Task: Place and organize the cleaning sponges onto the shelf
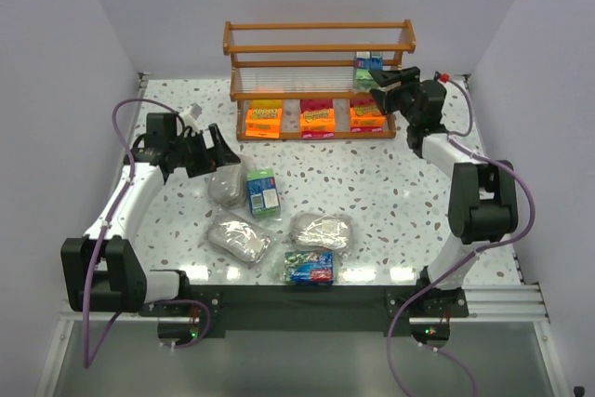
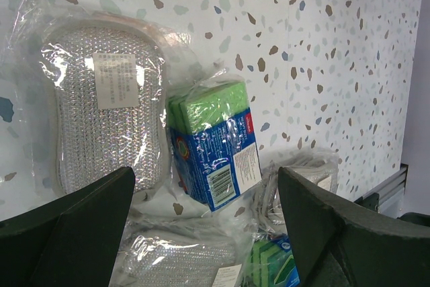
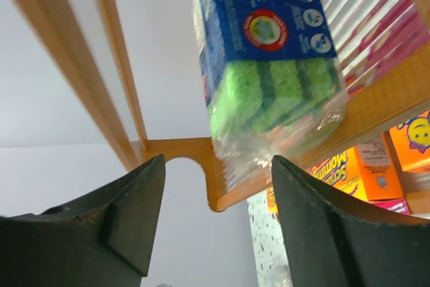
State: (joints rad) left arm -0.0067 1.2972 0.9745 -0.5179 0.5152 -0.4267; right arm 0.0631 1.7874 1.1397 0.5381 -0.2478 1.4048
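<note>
The wooden shelf (image 1: 319, 48) stands at the back. Two orange-and-pink packs (image 1: 317, 119) and one orange-and-yellow pack lie on its bottom tier. One green/blue pack (image 1: 368, 67) sits at the right end of the middle tier. My right gripper (image 1: 392, 84) is open just in front of it; in the right wrist view the gripper (image 3: 218, 166) is empty and the pack (image 3: 269, 52) rests on the slats. My left gripper (image 1: 214, 151) is open and empty above a silvery pack (image 1: 226, 185) and a green/blue pack (image 1: 263, 192). The left wrist view shows that gripper (image 2: 205, 179) over both packs (image 2: 107, 99) (image 2: 215, 146).
Two more silvery packs (image 1: 239, 237) (image 1: 322, 231) and another green/blue pack (image 1: 310, 268) lie on the speckled table near the front. The shelf's top tier and most of the middle tier hold nothing. White walls close in on both sides.
</note>
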